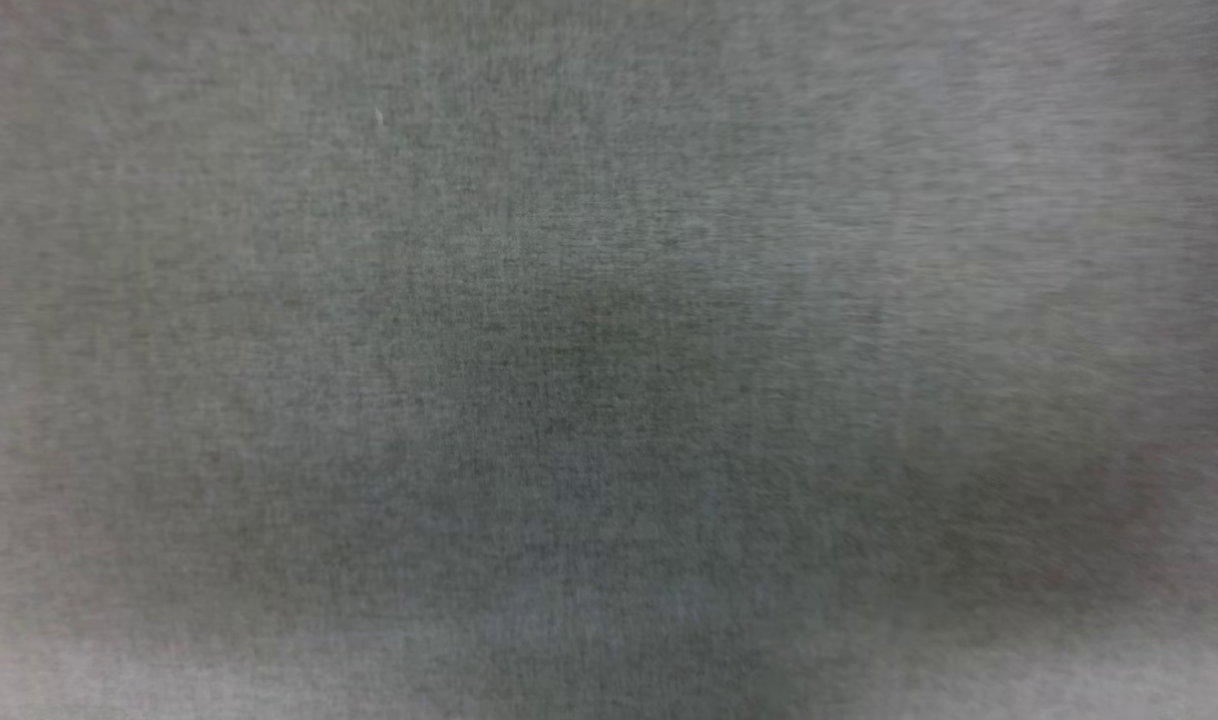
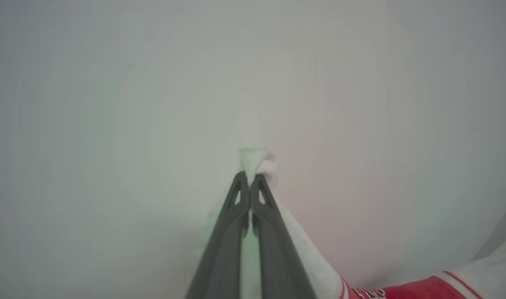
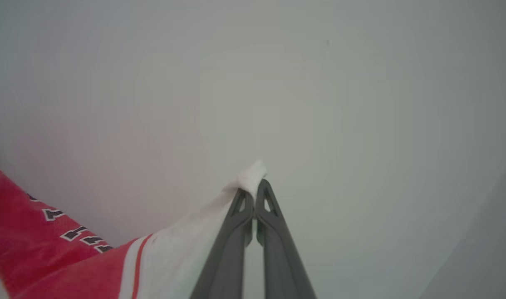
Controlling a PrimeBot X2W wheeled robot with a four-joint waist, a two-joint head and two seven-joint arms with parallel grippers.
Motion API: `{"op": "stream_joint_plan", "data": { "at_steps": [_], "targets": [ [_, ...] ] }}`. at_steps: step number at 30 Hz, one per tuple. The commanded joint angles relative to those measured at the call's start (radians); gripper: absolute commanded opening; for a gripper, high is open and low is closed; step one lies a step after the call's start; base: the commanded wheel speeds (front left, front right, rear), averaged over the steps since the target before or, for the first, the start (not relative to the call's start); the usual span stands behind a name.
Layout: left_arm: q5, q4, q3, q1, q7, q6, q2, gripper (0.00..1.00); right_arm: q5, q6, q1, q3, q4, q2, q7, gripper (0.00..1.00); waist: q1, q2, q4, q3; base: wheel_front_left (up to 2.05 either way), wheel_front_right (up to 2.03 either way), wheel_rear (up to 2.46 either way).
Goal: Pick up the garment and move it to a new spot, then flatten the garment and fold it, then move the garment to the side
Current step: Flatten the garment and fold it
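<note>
In the left wrist view my left gripper is shut on a white sleeve end of the garment, whose red body with striped trim trails off to the lower right. The right wrist view has my right gripper shut on the other white sleeve tip, with the garment, red with black white-outlined lettering, hanging away to the lower left. A small tuft of white cloth pokes out past each pair of fingertips. Both grippers point at a plain pale grey surface.
The head view is a close, blurred grey textile surface. In both wrist views a pale grey surface lies behind the fingers, with a darker band at the lower right corner.
</note>
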Motion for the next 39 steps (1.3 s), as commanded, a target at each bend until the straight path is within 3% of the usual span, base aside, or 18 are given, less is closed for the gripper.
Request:
{"op": "stream_joint_plan", "data": {
  "at_steps": [1,8,14,21,28,35,39],
  "targets": [
    [-0.006,0.009,0.001,0.014,-0.006,-0.009,-0.002,0.0,0.005,-0.001,0.007,-0.003,-0.008,-0.005,0.0,0.0,0.0,0.0,0.048,0.098,0.0,0.0,0.0],
    [-0.007,0.087,-0.035,0.089,0.038,-0.024,-0.001,0.0,0.081,-0.001,0.071,0.047,-0.003,0.005,-0.001,0.0,0.0,0.0,0.05,0.001,0.0,0.0,0.0],
    [0.017,0.136,-0.096,0.213,0.144,-0.03,0.022,0.0,0.238,-0.001,0.16,0.137,0.109,-0.001,0.0,0.0,0.0,0.0,0.044,-0.168,0.0,0.0,0.0],
    [0.004,0.128,-0.15,0.434,0.236,-0.03,0.027,0.0,0.492,-0.001,0.338,0.284,0.159,-0.066,0.146,0.0,0.0,0.0,0.054,-0.383,0.0,0.0,0.0],
    [-0.048,0.023,-0.187,0.722,0.224,-0.029,0.091,0.0,0.722,-0.001,0.615,0.39,0.031,-0.195,0.297,0.0,0.0,0.0,0.058,-0.582,0.0,0.0,0.0],
    [-0.108,-0.132,-0.191,1.025,0.212,-0.028,0.2,0.0,0.885,-0.001,0.939,0.402,-0.169,-0.334,0.413,0.0,0.0,0.0,0.053,-0.728,0.0,0.0,0.0],
    [-0.132,-0.285,-0.184,1.226,0.205,0.024,0.264,0.0,0.925,-0.001,1.141,0.355,-0.299,-0.404,0.457,0.0,0.0,0.0,0.06,-0.773,0.0,0.0,0.0]
  ]
}}
